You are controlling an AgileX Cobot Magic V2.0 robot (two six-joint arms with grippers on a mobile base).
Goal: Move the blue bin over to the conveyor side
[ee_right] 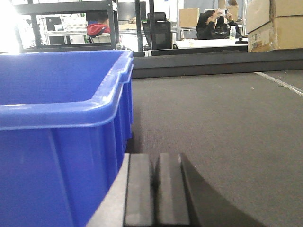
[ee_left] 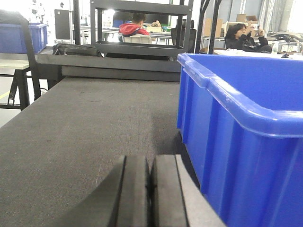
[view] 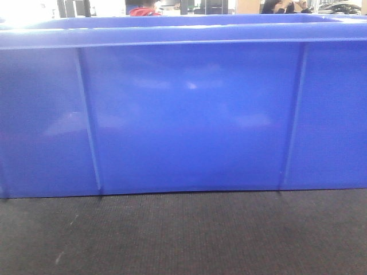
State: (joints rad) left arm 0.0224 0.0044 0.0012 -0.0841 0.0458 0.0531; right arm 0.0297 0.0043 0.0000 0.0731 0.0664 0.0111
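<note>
On the dark woven belt of the conveyor side point(view: 183, 235): the blue bin point(view: 189, 114), upright, its glossy long wall with two raised vertical ribs filling the front view from edge to edge, thick rim along the top, base touching the belt.

Seen from the left wrist: the left gripper point(ee_left: 150, 194) low at the bottom of the frame, black pads pressed flat together with nothing between them, just beside the bin's point(ee_left: 246, 132) ribbed end wall, which rises on the right. Whether the gripper touches the wall, hard to tell. Open belt point(ee_left: 85, 127) stretching ahead, ending at a dark metal rack point(ee_left: 142, 47). Far left, a second, smaller-looking blue bin point(ee_left: 19, 38) on a stand.

Seen from the right wrist: the right gripper point(ee_right: 154, 189) likewise closed on nothing, pads together, just beside the opposite end of the bin point(ee_right: 61, 123), which stands on the left. Belt point(ee_right: 213, 123) spreading to the right, a pale metal strip point(ee_right: 279, 84) along its far edge, cardboard boxes point(ee_right: 274, 23) beyond.

Background: two seated people, one in red point(ee_left: 135, 28), one in dark clothing point(ee_left: 244, 38) with hands raised to the face.
</note>
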